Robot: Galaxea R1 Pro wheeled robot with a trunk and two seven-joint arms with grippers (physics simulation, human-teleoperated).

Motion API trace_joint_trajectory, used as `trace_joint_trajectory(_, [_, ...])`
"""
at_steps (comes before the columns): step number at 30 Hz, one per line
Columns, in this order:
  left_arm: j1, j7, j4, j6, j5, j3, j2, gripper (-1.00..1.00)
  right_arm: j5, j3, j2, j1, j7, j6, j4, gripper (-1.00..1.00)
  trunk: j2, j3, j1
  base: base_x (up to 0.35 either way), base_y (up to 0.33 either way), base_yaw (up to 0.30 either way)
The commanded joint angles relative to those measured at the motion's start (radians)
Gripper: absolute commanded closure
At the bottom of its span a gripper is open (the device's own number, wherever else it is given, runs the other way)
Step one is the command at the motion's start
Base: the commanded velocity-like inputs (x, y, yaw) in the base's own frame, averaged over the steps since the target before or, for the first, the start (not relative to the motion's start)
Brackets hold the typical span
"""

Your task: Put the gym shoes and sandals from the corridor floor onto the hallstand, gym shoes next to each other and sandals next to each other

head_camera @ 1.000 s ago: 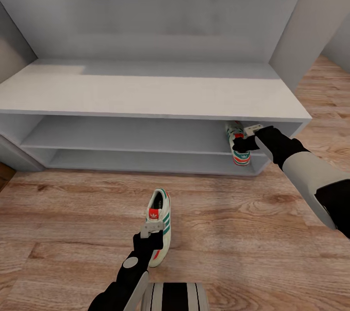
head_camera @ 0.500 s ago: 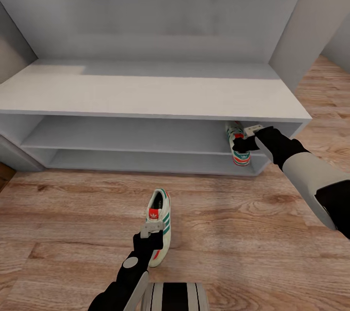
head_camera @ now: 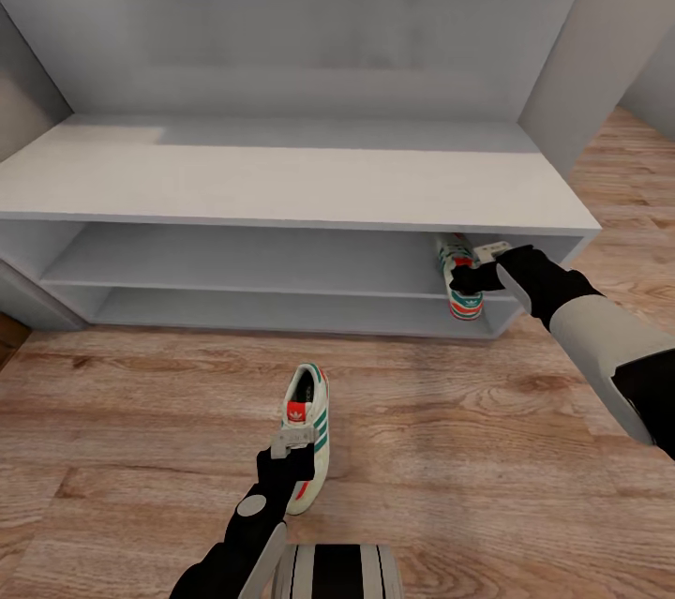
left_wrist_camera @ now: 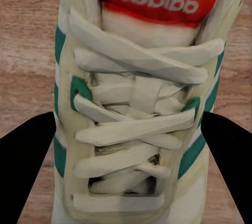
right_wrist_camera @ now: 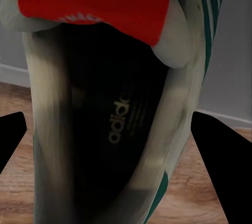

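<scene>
Gym shoes: two white lace-up sneakers with green side stripes and red-orange patches; one in the left hand above the floor, one at the hallstand.
Left-hand shoe [head_camera: 309,435]: held by the left hand above the corridor floor [head_camera: 141,411], in front of the hallstand's middle and well clear of its front edge, tongue patch toward the rack. Left wrist view shows its laces and red tongue label from directly above [left_wrist_camera: 136,124].
Left hand [head_camera: 292,451]: gripping the left-hand shoe's near half; its two dark fingers [left_wrist_camera: 26,155] are closed on either side of the laced upper, pressed against it as far as the wrist view shows.
Hallstand [head_camera: 281,177]: wide grey-white unit with flat top, two open shelf levels below, tall back panel and an upper shelf above.
Rack shoe [head_camera: 459,276]: at the right end of the hallstand's upper open shelf, near the right side panel, heel overhanging the shelf's front edge. Whether the sole rests on the shelf: cannot tell.
Right hand [head_camera: 473,273]: at the rack shoe's heel opening. Right wrist view looks into the shoe's dark insole [right_wrist_camera: 113,124]; black fingertips [right_wrist_camera: 220,140] sit outside the shoe on both sides, apart from its walls. Reads as spread, not pinching.
</scene>
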Motion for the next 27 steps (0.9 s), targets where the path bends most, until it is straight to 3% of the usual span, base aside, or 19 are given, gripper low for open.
trace_joint_trajectory(1, [0.0,0.0,0.0,0.0,0.0,0.0,0.0,1.0,0.036,0.004,-0.002,0.001,-0.003,-0.004,0.001,1.0,0.0,0.0,0.016,0.0,0.0,0.0])
trace_joint_trajectory(27, [0.0,0.0,0.0,0.0,0.0,0.0,0.0,1.0,0.034,0.003,-0.013,0.009,-0.003,-0.031,0.003,1.0,0.0,0.0,0.016,0.001,0.0,0.0])
